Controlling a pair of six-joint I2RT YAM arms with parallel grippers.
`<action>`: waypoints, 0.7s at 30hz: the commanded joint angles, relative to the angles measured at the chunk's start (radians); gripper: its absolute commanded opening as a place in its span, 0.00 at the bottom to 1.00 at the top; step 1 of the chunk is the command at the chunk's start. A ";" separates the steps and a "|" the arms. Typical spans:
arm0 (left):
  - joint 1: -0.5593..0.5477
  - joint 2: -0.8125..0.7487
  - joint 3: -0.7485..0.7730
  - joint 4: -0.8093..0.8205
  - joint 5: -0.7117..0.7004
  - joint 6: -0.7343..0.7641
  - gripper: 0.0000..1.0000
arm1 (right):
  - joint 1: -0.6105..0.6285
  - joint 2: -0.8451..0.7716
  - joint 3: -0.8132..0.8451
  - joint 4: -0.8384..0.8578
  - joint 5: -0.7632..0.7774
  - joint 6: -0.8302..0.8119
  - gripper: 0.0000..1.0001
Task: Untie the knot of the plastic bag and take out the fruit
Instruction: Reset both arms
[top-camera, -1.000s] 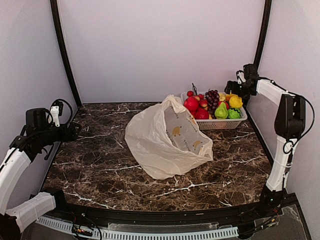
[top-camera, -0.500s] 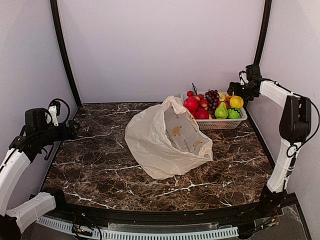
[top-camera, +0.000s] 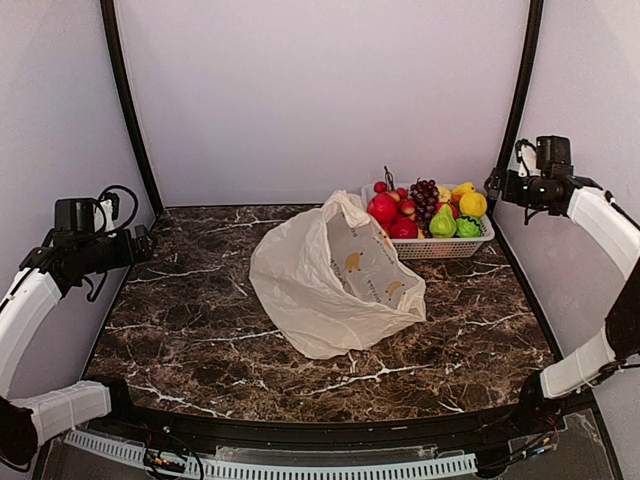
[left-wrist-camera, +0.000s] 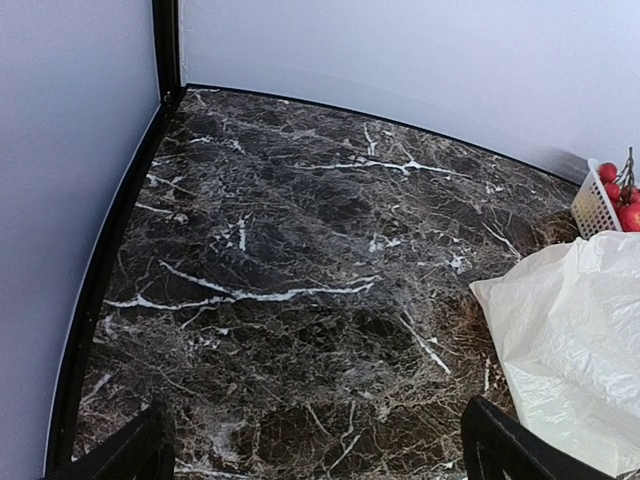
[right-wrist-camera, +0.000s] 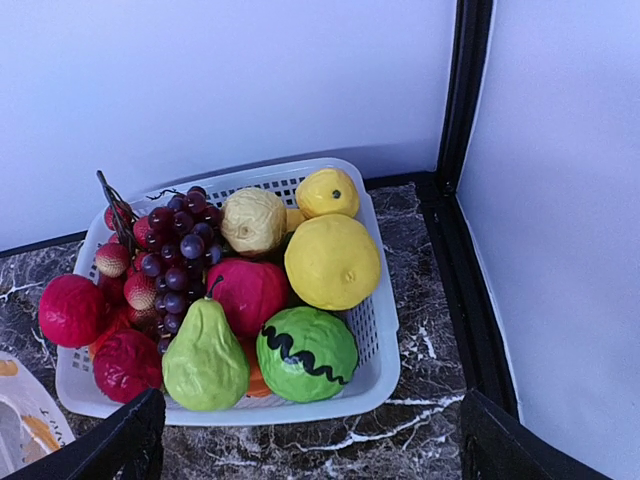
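Observation:
The plastic bag (top-camera: 335, 280) lies slack and crumpled in the middle of the marble table, and its edge shows in the left wrist view (left-wrist-camera: 575, 340). I can make out no knot on it. The fruit (top-camera: 425, 210) fills a white mesh basket (top-camera: 445, 250) at the back right: grapes, red pieces, a green pear, yellow balls (right-wrist-camera: 330, 262). My left gripper (top-camera: 140, 247) hangs open at the table's left edge, far from the bag, its jaws (left-wrist-camera: 320, 450) empty. My right gripper (top-camera: 497, 186) is open and empty, raised just right of the basket (right-wrist-camera: 315, 445).
Black frame posts (top-camera: 125, 100) stand at the back corners and a black rail (right-wrist-camera: 460, 280) runs along the table's right edge beside the basket (right-wrist-camera: 385, 375). White walls close in the left, back and right. Bare marble (left-wrist-camera: 300, 250) lies left of the bag.
My right arm has pulled away from above the basket, rightwards and up, toward the wall. My left gripper has hardly moved. Bag and fruit have not moved.

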 joint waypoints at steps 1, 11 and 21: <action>0.034 0.001 0.017 -0.042 0.035 0.045 0.99 | -0.014 -0.175 -0.135 0.027 -0.010 0.000 0.99; 0.035 -0.115 -0.044 -0.049 -0.035 0.136 0.99 | -0.016 -0.616 -0.533 0.186 -0.022 -0.004 0.99; 0.035 -0.264 -0.157 -0.015 -0.046 0.132 0.99 | -0.016 -0.883 -0.760 0.277 -0.006 0.012 0.99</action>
